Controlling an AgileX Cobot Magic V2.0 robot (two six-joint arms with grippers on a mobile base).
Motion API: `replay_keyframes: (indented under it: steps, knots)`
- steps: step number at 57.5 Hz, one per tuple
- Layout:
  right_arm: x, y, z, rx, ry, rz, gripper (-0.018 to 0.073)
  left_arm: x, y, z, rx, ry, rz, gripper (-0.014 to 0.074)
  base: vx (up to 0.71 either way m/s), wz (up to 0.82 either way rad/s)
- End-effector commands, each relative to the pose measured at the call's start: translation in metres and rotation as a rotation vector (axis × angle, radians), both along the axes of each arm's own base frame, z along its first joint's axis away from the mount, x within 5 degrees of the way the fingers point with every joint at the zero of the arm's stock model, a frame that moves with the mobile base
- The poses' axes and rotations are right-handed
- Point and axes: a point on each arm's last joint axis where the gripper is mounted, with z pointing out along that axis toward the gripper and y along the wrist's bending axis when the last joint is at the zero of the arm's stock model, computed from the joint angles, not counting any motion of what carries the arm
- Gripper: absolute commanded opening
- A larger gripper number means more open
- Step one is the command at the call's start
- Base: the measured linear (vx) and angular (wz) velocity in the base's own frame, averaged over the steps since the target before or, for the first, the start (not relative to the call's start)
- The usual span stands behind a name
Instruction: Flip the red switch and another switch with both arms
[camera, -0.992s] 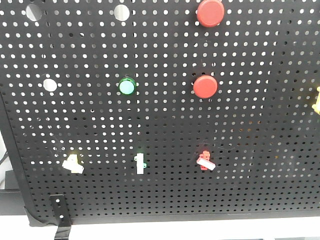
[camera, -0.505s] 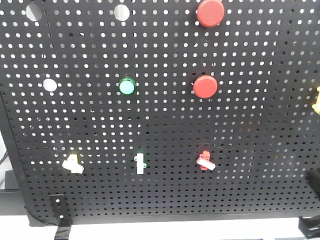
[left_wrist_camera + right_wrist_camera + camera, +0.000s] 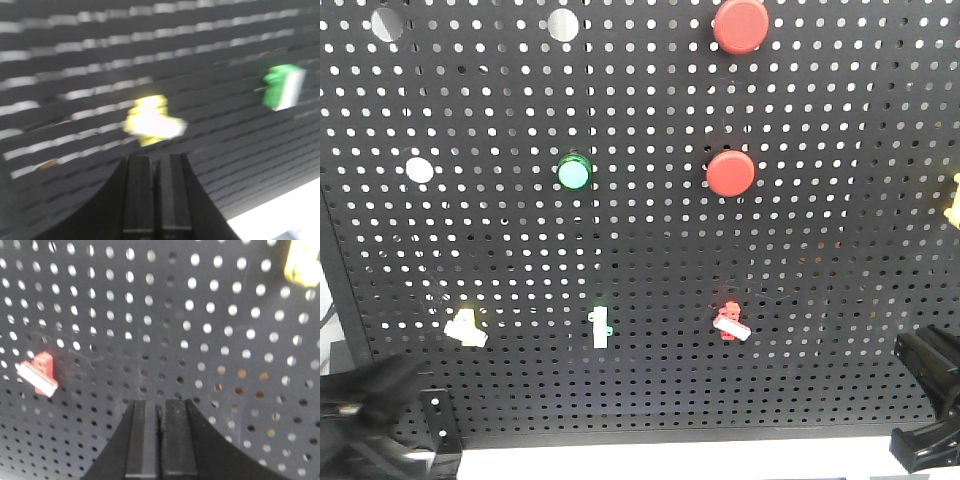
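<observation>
Pegboard [image 3: 620, 250]: black, perforated, filling my front view; every control is mounted on it.

Right arm [image 3: 930, 400]: a dark shape at the lower right edge, below the red switch's row and well off to its right.

Left arm [image 3: 365, 405]: a blurred dark mass at the lower left corner, under the pale yellow switch.

Right gripper [image 3: 161, 402]: fingers together, only a thin seam between them, holding nothing. It faces bare board.

Left gripper [image 3: 155, 159]: fingers together as well, nothing held. This view is smeared, so I trust it less.

Round red buttons [image 3: 731, 173]: two, high on the board. Not my targets, and I judge them out of the way.

Red switch [image 3: 730, 322]: bottom row, right of centre, white lever slanting down to the right. On the right wrist camera [image 3: 40, 374] it sits far left of the fingertips and slightly above them. I'd slide left first, then advance, and push the lever with the closed tips.

Yellow switch [image 3: 466, 327]: bottom row, left. On the left wrist camera [image 3: 152, 121] it sits just above the fingertips, not touching. I'd wait for a sharp picture, then nudge only the lever.

Green-and-white toggle [image 3: 601, 327]: between the two switches; I'd keep both arms off it.
</observation>
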Motion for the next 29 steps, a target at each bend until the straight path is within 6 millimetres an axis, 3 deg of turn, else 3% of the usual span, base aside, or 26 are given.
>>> replay_keyframes:
  steps: [1, 12, 29]
  knots:
    - [0.0, 0.002, 0.02, 0.028, -0.114, 0.031, -0.0006, 0.007, -0.005, 0.03, -0.082, -0.148, -0.013, 0.0003, 0.0, 0.0]
    - [0.0, 0.002, 0.02, 0.027, -0.115, 0.031, -0.0006, 0.024, -0.01, 0.05, -0.079, -0.156, -0.008, 0.0003, 0.0, 0.0]
    - [0.0, 0.002, 0.02, 0.028, -0.114, 0.031, -0.0006, 0.041, -0.015, 0.043, -0.055, -0.098, -0.003, 0.0003, 0.0, 0.0]
